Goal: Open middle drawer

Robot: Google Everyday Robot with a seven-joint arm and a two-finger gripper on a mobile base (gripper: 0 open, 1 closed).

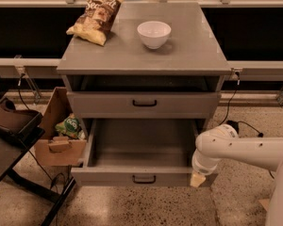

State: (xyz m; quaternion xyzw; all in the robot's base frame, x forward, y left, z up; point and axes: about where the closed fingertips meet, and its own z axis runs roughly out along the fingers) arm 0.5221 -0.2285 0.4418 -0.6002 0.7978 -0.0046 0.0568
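Observation:
The grey cabinet [132, 60] shows two drawer fronts. The upper drawer [108, 105] with a black bar handle [144, 103] is out only slightly. Below it the middle drawer [104, 177] is pulled far out, its plain grey inside [141, 142] open to view and empty, and its black handle [144, 179] is on the front. The lowest drawer is hidden beneath it. My white arm [245, 147] comes in from the right, and the gripper [198, 178] sits at the right front corner of the open middle drawer, against its front.
A chip bag [95, 19] and a white bowl [153, 33] lie on the cabinet top. A cardboard box [59, 147] with a green packet stands left of the drawer. A black stand [9, 149] is at the far left. A cable [240, 124] lies on the floor at the right.

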